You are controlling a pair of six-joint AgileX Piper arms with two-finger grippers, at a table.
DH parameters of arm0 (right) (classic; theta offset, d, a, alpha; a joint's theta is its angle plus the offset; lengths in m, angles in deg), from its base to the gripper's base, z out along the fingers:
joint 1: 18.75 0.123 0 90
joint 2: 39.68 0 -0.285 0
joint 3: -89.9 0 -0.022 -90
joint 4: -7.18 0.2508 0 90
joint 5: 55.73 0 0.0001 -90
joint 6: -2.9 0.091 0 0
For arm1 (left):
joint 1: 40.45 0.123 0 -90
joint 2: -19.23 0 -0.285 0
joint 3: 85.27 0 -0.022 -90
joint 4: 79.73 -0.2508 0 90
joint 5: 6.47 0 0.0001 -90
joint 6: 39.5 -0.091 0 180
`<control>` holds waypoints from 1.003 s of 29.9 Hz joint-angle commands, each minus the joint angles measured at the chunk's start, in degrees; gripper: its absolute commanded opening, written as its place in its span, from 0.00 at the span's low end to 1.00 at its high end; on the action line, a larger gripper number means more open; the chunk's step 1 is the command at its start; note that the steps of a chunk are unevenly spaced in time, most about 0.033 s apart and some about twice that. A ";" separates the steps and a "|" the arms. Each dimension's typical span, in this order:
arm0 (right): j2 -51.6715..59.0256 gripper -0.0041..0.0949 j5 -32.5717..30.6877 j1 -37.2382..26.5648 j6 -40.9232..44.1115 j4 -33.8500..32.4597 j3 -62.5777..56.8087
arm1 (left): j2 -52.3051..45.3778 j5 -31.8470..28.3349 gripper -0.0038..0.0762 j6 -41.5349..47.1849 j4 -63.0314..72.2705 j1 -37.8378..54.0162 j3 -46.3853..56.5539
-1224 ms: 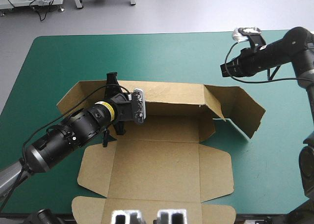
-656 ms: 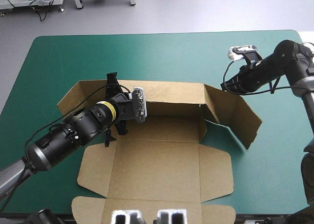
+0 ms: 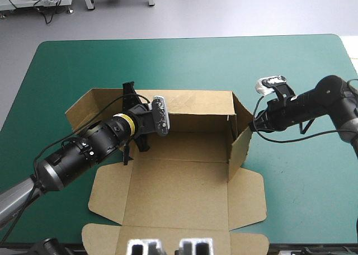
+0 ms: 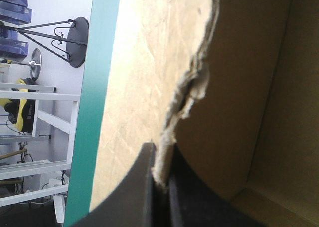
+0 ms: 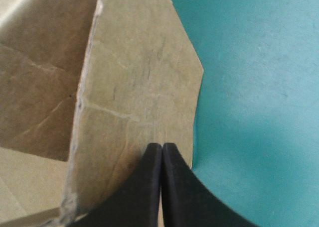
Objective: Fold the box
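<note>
one brown box (image 3: 190,146) sits at the frame's centre on the teal-green cover (image 3: 67,59). nearest, at bottom centre, its lid (image 3: 179,193) lies flat with a small flap at each side. past the base, one long back wall (image 3: 196,107) stands upright.

at centre left, the left gripper (image 3: 130,118) has its black fingers (image 4: 142,187) clamped on that wall's ragged top edge. at centre right, the right gripper (image 3: 250,129) has its fingers pressed together in a point against the outer face of the right end flap (image 3: 239,146), which stands nearly upright. the left end flap (image 3: 84,107) splays outward.

the step looks like raising the end walls. next, the back wall probably needs holding steady while the right flap is squared and tucked.

count: one box, two grippers, two end flaps.
</note>
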 commanded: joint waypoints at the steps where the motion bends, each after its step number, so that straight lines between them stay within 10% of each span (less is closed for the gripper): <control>1: 3.69 0.02 6.92 0.03 -4.81 6.24 -3.79 | -0.35 -0.07 0.03 1.25 4.86 -0.26 -0.74; 19: 9.47 0.04 19.47 0.03 -36.46 29.03 -25.42 | -0.35 -0.07 0.03 1.26 5.38 -0.26 -0.74; 30: 10.77 0.42 14.41 0.03 -35.38 26.93 -25.54 | -0.35 -0.07 0.03 1.26 5.38 -0.26 -0.74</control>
